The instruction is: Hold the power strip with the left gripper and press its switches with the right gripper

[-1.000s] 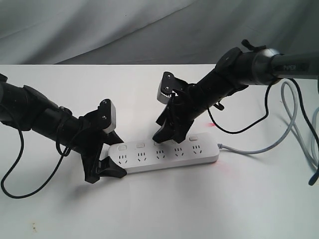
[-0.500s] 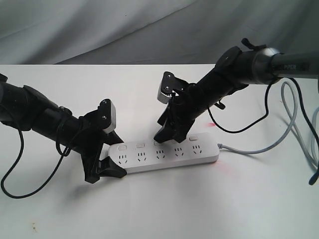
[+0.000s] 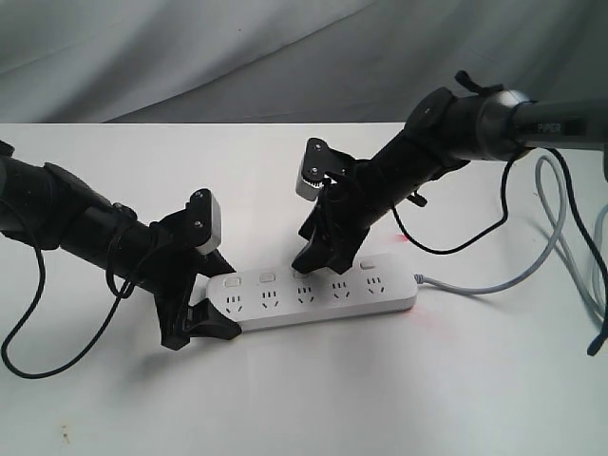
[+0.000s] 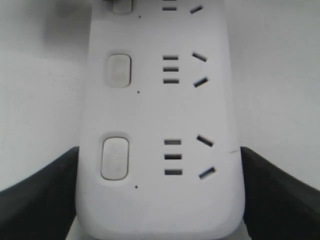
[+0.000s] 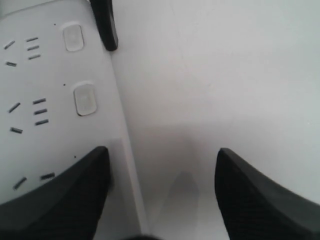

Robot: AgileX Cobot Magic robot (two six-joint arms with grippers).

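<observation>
The white power strip (image 3: 318,294) lies flat on the white table, its long side running left to right. My left gripper (image 3: 226,302) is shut on its left end; in the left wrist view the strip (image 4: 160,115) fills the gap between the two black fingers (image 4: 45,190). Its switches (image 3: 268,276) run along the far edge, and two show close up (image 4: 115,158). My right gripper (image 3: 323,266) hangs open over the strip's middle. One of its fingers (image 5: 60,200) is at the strip's middle switch, the other above bare table.
The strip's grey cord (image 3: 494,280) runs off to the right, where more grey cables (image 3: 570,237) hang. A thin black cable (image 3: 19,356) loops on the table at the left. A grey cloth (image 3: 237,47) closes the back.
The right arm's wrist has shifted slightly to the left above the strip. The left gripper and the strip have not moved.
</observation>
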